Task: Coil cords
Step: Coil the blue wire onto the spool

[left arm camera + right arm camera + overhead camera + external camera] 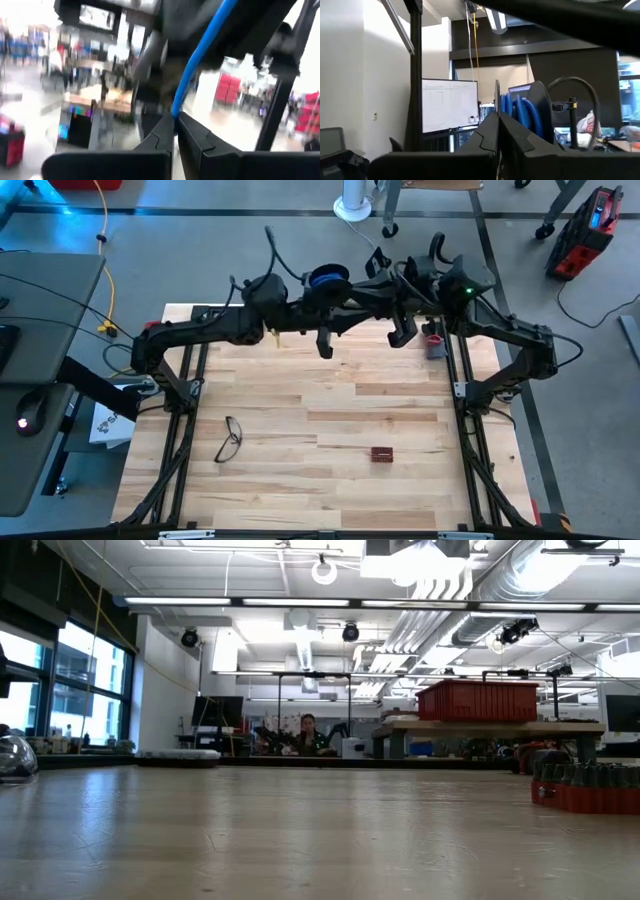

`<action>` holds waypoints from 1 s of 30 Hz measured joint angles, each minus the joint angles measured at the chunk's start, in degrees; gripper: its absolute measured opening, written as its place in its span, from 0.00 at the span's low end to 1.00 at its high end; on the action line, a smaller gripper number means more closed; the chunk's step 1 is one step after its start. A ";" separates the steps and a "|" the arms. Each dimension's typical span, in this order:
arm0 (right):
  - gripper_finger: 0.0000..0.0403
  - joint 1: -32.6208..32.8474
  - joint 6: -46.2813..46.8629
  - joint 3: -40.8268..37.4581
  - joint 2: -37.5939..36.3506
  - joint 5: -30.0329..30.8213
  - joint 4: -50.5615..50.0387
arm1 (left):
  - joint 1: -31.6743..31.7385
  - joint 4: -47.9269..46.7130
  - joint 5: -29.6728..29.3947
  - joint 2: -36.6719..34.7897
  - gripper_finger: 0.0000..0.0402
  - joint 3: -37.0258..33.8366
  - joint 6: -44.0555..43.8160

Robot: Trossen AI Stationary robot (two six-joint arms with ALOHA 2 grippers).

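Both arms are raised at the far edge of the table, and the blue coiled cable [327, 277] hangs in the air between them, well above the wood. By the look of it the winding itself is largely done, and the step in hand is holding or finishing the coil aloft; a loose tail may remain to tuck in.

The left gripper [175, 131] has its two dark fingers pressed almost together, clenched on a single blue strand [200, 52] that rises out from between the fingertips toward the other arm. The right gripper [497, 131] also shows its fingers closed tip to tip. The blue windings [522, 116] sit just beyond those tips on a dark round part, but I cannot tell whether the fingers pinch a strand or only rest beside the coil.

The next move likely calls for a steady pull, keeping the strand taut without dragging loops off the coil, then lowering it to the table [330, 470], clear of the eyeglasses [229, 440] and the small red block [381, 453].
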 joint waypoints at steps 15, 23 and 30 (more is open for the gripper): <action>0.00 -0.04 -5.63 -0.07 -4.07 5.58 -9.51 | -1.27 -33.47 -1.97 -10.25 0.00 0.02 8.20; 0.00 -0.04 -5.83 -0.07 -4.79 6.68 -16.16 | -2.23 -43.36 -2.96 -14.66 0.00 -0.07 7.99; 0.00 -0.04 -5.64 -0.07 -4.79 6.76 -20.69 | -2.77 -50.75 -4.36 -17.00 0.00 -0.09 7.59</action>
